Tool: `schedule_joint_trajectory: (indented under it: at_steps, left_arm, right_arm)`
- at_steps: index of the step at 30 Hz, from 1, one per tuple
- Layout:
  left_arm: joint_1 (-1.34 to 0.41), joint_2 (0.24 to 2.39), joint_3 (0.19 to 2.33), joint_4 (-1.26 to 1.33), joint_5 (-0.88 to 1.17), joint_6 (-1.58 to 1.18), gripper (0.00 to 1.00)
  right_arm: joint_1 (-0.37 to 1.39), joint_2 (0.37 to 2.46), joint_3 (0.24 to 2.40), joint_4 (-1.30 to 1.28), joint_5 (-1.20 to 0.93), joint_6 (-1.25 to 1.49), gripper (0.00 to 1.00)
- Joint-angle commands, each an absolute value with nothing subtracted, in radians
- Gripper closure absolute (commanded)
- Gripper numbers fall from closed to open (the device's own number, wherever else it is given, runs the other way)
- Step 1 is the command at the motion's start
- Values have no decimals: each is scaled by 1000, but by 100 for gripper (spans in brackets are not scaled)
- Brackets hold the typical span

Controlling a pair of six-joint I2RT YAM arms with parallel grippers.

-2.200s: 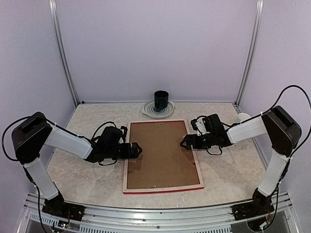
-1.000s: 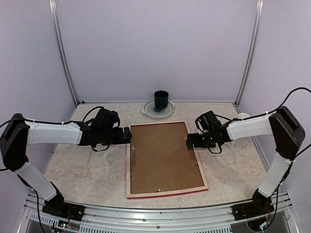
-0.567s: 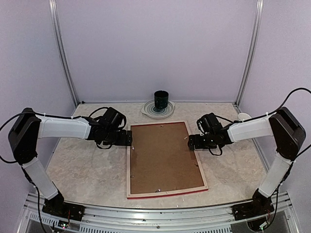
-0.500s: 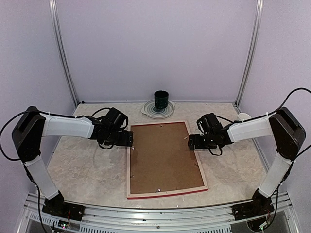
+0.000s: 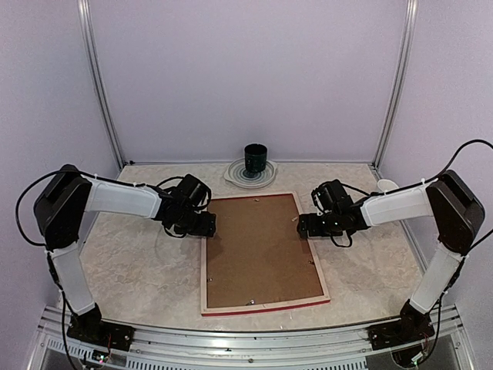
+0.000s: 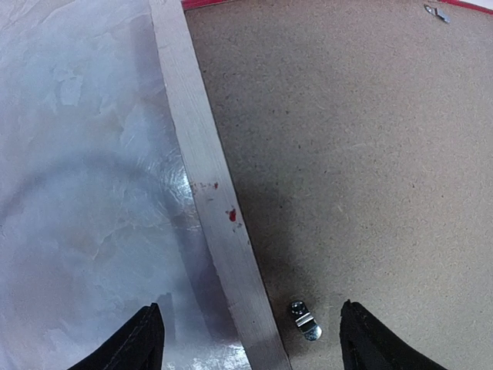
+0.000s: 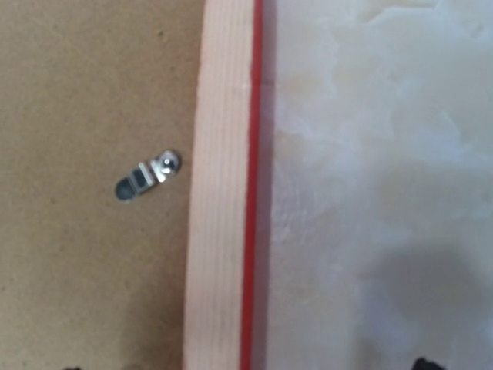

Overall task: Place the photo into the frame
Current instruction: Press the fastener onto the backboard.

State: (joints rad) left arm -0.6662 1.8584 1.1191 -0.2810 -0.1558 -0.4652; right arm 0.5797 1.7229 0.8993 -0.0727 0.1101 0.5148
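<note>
Brown board (image 5: 258, 247) fills the frame (image 6: 189, 154), which lies back-up at the centre of the top view; no photo shows. The left claw (image 5: 202, 225) has just slid in from the left to the frame's upper-left rail and is narrowing, its fingers (image 6: 146, 339) still spread astride the rail and a clip (image 6: 306, 322); the right claw (image 5: 303, 226) hangs spread over the upper-right rail; clip work looks next.

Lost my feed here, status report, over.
Left gripper, right gripper open, straddling frame's side rails. Frame face down, backing board in, photo unseen. Cup on plate far back, clear.
</note>
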Motion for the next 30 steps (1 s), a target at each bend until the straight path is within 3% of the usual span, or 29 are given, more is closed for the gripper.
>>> schedule_joint_trajectory:
  at_steps: [1, 30]
  left_arm:
    - [-668, 1883, 1139, -295, -146, -458, 24]
    - [-686, 1906, 1159, -350, -179, -442, 47]
  right_arm:
    - [574, 1702, 887, -50, 98, 515, 8]
    - [575, 1715, 888, -43, 77, 517, 8]
